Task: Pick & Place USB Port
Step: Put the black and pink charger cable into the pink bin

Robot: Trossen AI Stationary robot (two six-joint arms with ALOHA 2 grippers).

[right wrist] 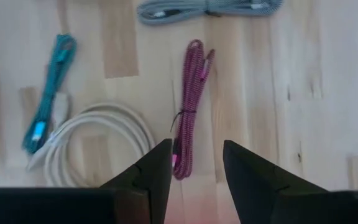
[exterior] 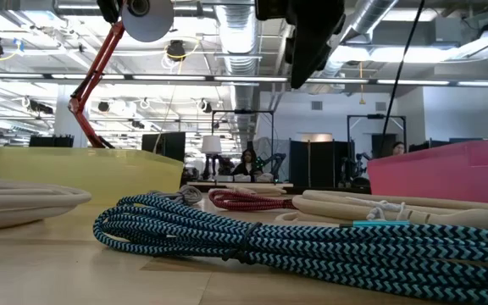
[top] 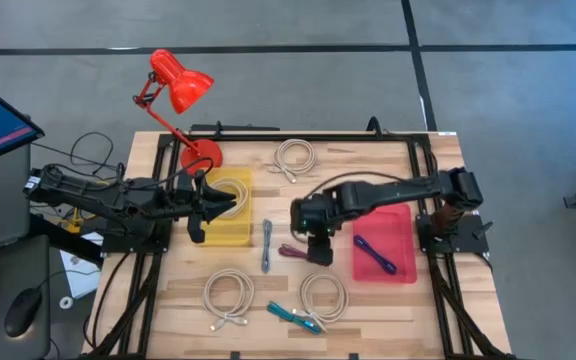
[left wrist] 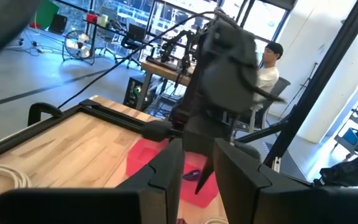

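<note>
The right gripper [top: 317, 243] hangs above the middle of the table with its fingers [right wrist: 156, 168] parted and nothing between them, and directly below it lies the magenta braided cable [right wrist: 189, 106], folded into a narrow bundle on the bare wood just beside the pink bin [top: 385, 245]. This looks like the approach step of a pick: the gripper is lined up over the bundle but not yet down on it. The next move, as I judge it, calls for a straight descent so the fingers straddle the bundle near its tie, then a firm close (loose loops could slip out of a shallow grip). The left gripper [top: 200, 208] waits over the yellow bin [top: 230, 212], its fingers a little apart and holding nothing. A purple cable [top: 375, 253] already lies in the pink bin. No brand, label or writing can be read anywhere.
</note>
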